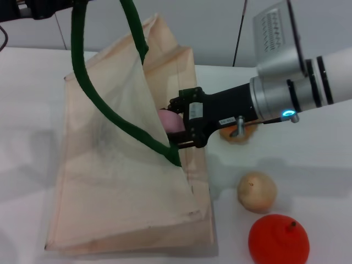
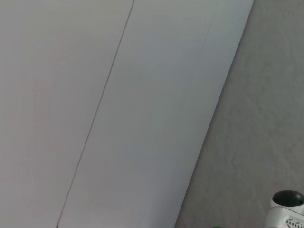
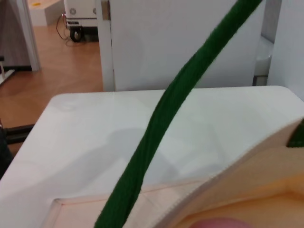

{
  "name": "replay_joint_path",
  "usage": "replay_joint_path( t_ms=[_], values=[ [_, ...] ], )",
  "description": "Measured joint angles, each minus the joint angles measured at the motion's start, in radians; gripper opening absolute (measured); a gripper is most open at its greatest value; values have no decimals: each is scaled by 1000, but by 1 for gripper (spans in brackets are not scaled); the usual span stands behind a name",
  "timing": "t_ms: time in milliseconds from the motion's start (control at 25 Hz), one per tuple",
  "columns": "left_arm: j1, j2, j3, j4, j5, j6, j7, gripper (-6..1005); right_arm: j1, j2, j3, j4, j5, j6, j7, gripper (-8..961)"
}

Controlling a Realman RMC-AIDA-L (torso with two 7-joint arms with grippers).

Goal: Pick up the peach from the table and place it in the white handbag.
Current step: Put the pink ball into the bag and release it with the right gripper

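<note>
Our right pincer (image 1: 177,125) is clamped on the peach (image 1: 170,121) at the mouth of the bag (image 1: 115,187), near the table centre in the head view. We judge the step to be the drop: push the fruit past the cloth edge and under the green handle (image 1: 110,113) before we let go, so it falls inside, not onto the tabletop (image 1: 308,165). The left pincer is nearly closed; its arm shows only at 11 o'clock, where the handle rises. At 5 o'clock lie a tan fruit (image 1: 256,191) and a red fruit (image 1: 278,240).
</note>
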Motion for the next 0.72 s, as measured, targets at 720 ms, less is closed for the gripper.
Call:
replay_joint_path(
  t_ms=[720],
  values=[
    [-2, -2, 0, 0, 0, 0, 1, 155, 6, 2, 9, 52, 27, -35, -58, 583]
  ],
)
